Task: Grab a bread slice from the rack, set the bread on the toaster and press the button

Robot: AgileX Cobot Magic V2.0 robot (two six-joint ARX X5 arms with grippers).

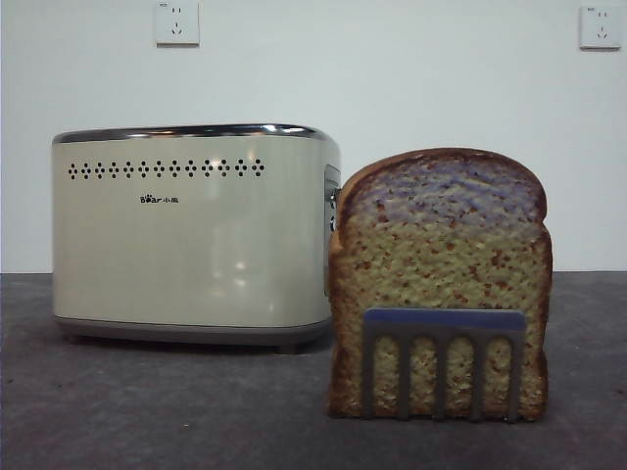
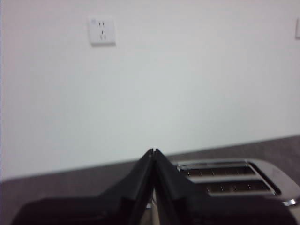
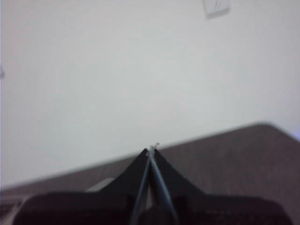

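The slice of bread (image 1: 441,264) stands upright in the small steel rack (image 1: 443,360) at the front right of the table. The cream toaster (image 1: 191,235) stands to its left, a little farther back. Its grey side panel (image 1: 331,211) faces the bread, and the bread hides the lever button. My left gripper (image 2: 153,151) is shut and empty, raised short of the toaster's slotted top (image 2: 229,177). My right gripper (image 3: 151,150) is shut and empty, held over the dark table. Neither arm shows in the front view.
A white wall with two power sockets (image 1: 176,22) (image 1: 600,26) stands behind the dark grey table (image 1: 147,401). A socket also shows in the left wrist view (image 2: 101,30).
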